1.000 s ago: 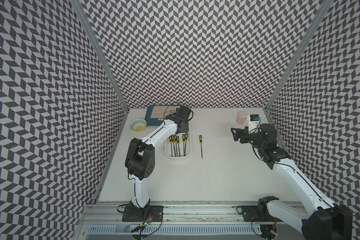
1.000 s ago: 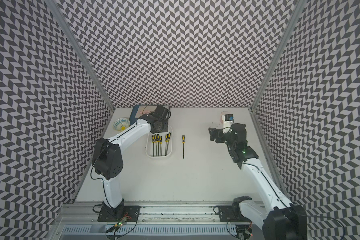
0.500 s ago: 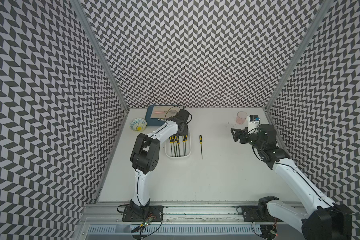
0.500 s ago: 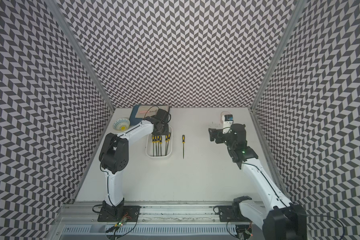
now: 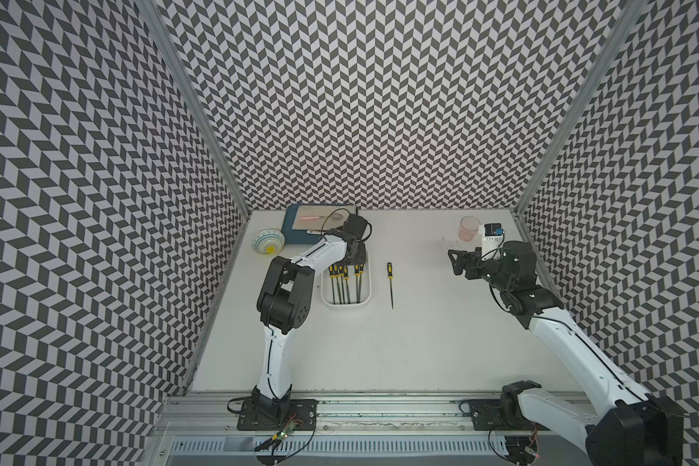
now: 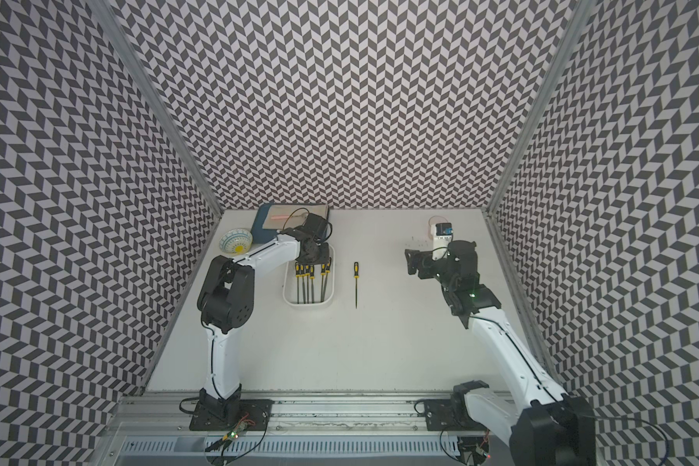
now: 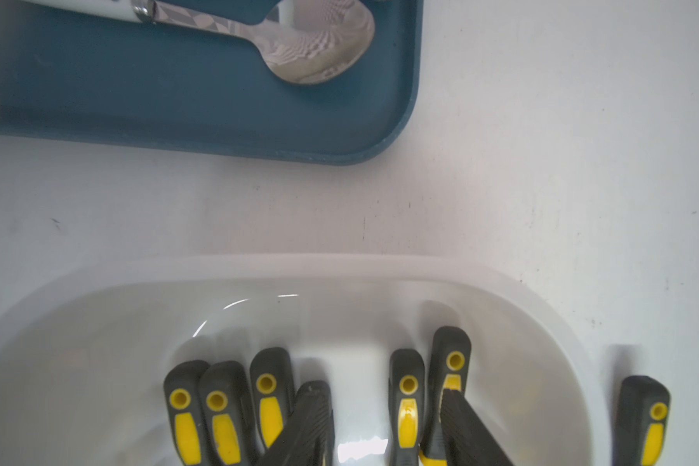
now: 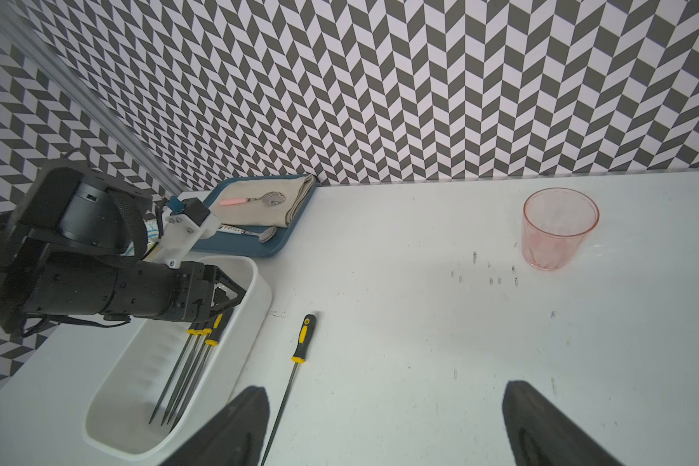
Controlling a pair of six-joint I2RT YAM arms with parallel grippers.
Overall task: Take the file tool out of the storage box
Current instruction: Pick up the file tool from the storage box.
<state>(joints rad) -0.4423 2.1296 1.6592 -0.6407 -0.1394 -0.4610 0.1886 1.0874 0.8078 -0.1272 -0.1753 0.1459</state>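
Currently, the left fingers (image 7: 309,415), narrowly parted, straddle the handle of one file tool (image 7: 407,397) at the upper end of the storage box (image 5: 344,305), centre-left in a top view, its shaft running down-frame, while the right fingers (image 8: 235,427), spread wide and empty, hang well apart.

Files (image 5: 345,282) in storage box (image 5: 346,304), tray (image 5: 292,235) behind

Six files (image 5: 338,288) in one box (image 5: 346,305) under the left gripper (image 7: 380,393), one file (image 5: 390,282) beside it; two spoons (image 8: 255,199), one tray (image 5: 295,236), bowl (image 5: 268,241), cup (image 5: 469,228), cloth (image 8: 259,216).
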